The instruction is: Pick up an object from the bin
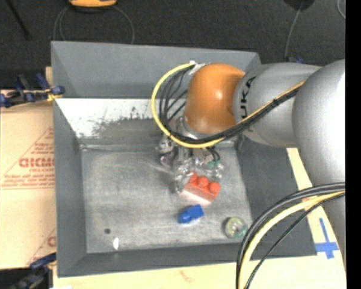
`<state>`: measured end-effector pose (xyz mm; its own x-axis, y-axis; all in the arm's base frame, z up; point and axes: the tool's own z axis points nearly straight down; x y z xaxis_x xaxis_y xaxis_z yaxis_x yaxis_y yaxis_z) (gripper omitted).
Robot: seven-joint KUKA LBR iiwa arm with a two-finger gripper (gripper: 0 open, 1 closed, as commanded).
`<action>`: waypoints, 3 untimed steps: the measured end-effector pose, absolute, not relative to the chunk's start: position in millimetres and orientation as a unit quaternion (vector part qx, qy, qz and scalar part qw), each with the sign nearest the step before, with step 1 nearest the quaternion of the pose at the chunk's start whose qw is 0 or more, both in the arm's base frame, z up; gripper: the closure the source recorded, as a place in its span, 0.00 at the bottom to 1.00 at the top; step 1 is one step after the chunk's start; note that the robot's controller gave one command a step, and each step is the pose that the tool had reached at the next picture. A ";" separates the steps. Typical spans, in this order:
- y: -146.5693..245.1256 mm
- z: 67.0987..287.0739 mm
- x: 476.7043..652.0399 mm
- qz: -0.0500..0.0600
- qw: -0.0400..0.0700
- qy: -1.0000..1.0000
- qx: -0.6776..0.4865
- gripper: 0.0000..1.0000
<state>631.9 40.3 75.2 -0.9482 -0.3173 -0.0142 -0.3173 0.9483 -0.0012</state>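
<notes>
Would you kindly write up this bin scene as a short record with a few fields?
container: grey metal bin
gripper: gripper low over the bin floor, near the middle
nearest thing: red-orange studded plastic brick, just right of the gripper; contact cannot be told
in front of it: small blue rounded plastic piece
front right corner: round greenish disc
front left: tiny white scrap
grasp: none visible

The gripper (182,172) hangs just beside a red studded brick (203,188), with a small blue piece (190,214) near.
</notes>
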 end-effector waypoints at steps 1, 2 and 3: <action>3.2 101.8 580.2 0.000 0.002 0.999 -0.033 0.00; -26.8 76.4 583.9 0.003 0.011 1.000 0.021 0.00; -29.1 79.6 586.0 0.002 0.014 1.000 0.022 1.00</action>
<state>586.0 -29.1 79.6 -0.9986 0.0445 -0.0276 0.0444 0.9990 0.0039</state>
